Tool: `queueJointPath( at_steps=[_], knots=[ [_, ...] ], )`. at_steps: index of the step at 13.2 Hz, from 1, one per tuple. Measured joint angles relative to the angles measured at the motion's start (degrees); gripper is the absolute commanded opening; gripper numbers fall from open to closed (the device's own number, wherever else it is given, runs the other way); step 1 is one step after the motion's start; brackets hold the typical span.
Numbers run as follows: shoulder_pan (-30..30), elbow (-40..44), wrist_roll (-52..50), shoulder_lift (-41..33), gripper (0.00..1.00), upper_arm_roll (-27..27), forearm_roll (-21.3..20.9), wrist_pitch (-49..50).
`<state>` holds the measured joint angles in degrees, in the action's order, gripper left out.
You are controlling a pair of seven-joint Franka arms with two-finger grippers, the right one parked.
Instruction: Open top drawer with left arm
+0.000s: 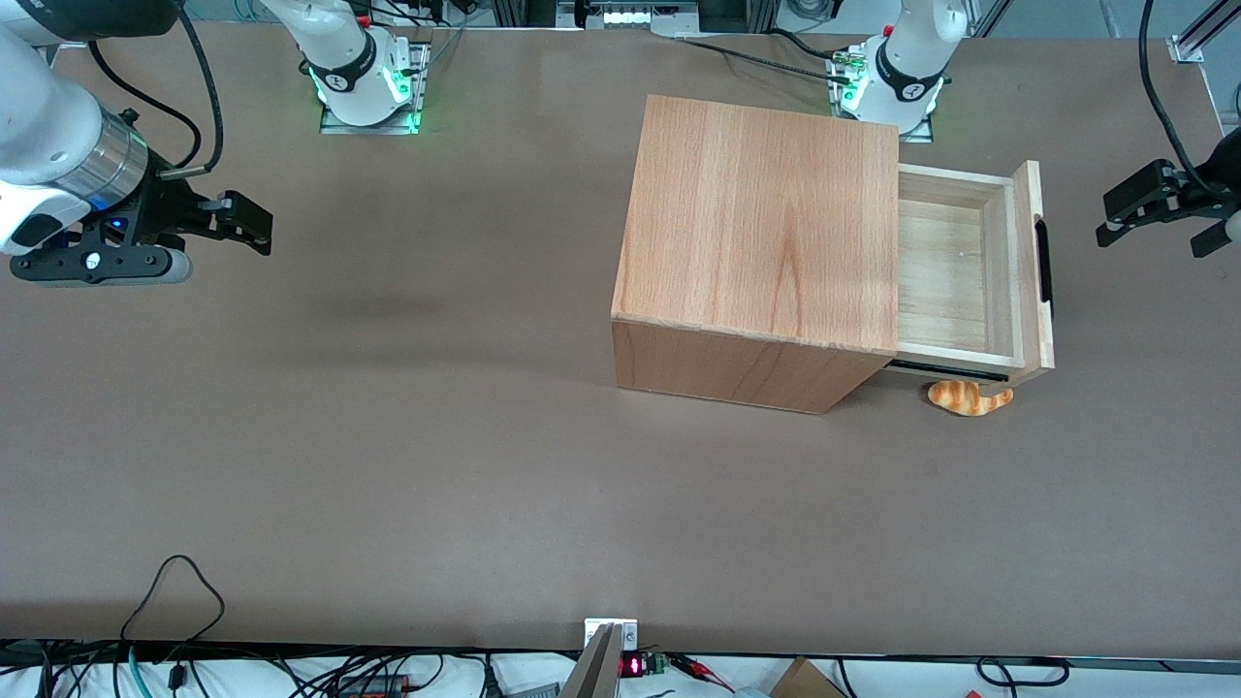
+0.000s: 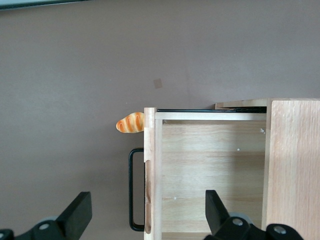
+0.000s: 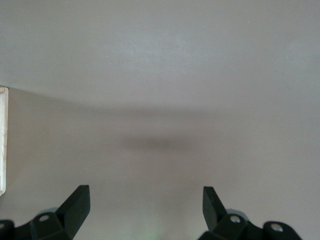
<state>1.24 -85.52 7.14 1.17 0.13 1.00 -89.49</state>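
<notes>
Shallow light-wood top drawer (image 1: 970,271) stands pulled out of your wooden cabinet (image 1: 761,242) in the front view; the black two-finger gripper (image 1: 1154,218) hovers apart from its black bar handle (image 1: 1043,260), fingers spread, near an orange toy bread (image 1: 970,397). From the left wrist you see the drawer (image 2: 210,170), handle (image 2: 134,190) and bread (image 2: 131,123).

One wooden cabinet (image 1: 756,252) on the table. One top drawer (image 1: 970,271) pulled out of it, one long black bar handle (image 1: 1043,260) on its front panel. One toy bread loaf (image 1: 970,397) (orange, striped) beside the cabinet's base. One left arm (image 1: 1224,165), one gripper (image 1: 1154,221) on it, two black fingers (image 2: 76,214) spread wide apart, gripping nothing.
</notes>
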Motion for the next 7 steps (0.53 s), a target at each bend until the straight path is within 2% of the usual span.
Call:
queueJointPath(
  at_steps=[7],
  knots=[
    [-0.2,1.6,-0.2,0.0,1.0,1.0,-1.1,0.0]
  ],
)
